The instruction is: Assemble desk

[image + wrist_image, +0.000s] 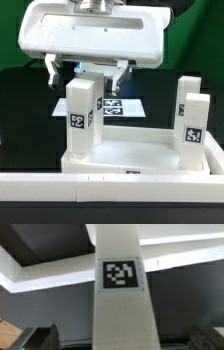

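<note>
White legs stand on the slab; hand open above one.

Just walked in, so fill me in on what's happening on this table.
A robot arm is putting together a white desk. The slab lies flat on the table, and four legs stand upright on it: two toward the exterior view's left, two toward its right. The gripper hangs directly above one of the left legs with its fingers spread open on either side of the leg's top, not gripping it. The marker board lies behind.
</note>
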Controlling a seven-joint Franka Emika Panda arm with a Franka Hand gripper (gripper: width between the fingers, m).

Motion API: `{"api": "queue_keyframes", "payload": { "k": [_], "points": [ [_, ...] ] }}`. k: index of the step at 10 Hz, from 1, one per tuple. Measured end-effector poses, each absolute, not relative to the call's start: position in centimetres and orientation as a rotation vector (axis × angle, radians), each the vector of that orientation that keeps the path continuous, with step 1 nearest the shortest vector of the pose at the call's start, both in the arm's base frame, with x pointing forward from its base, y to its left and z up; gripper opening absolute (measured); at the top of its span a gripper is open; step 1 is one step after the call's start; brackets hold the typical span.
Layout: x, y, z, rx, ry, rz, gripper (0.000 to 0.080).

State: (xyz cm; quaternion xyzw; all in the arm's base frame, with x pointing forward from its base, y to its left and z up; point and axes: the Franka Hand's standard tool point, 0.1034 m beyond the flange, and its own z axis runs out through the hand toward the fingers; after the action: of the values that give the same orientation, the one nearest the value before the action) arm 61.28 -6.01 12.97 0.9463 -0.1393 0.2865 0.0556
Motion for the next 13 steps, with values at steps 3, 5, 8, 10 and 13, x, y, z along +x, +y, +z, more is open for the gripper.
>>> {"api": "queue_keyframes", "payload": {
  "k": [3, 5, 8, 10, 13],
  "points": [
    [61.3, -6.0, 13.0, 2.872, -0.423, 0.87, 0.0649],
    [61.3, -6.0, 13.0, 2.872, -0.423, 0.869, 0.0649],
    [61.4, -6.0, 13.5, 2.981, -0.474, 0.684, 0.0649],
    [61.4, -6.3, 13.2, 3.011, -0.495, 0.606, 0.0649],
    [61.1, -5.1, 12.6, 3.156, -0.595, 0.136, 0.0649]
  ]
}}
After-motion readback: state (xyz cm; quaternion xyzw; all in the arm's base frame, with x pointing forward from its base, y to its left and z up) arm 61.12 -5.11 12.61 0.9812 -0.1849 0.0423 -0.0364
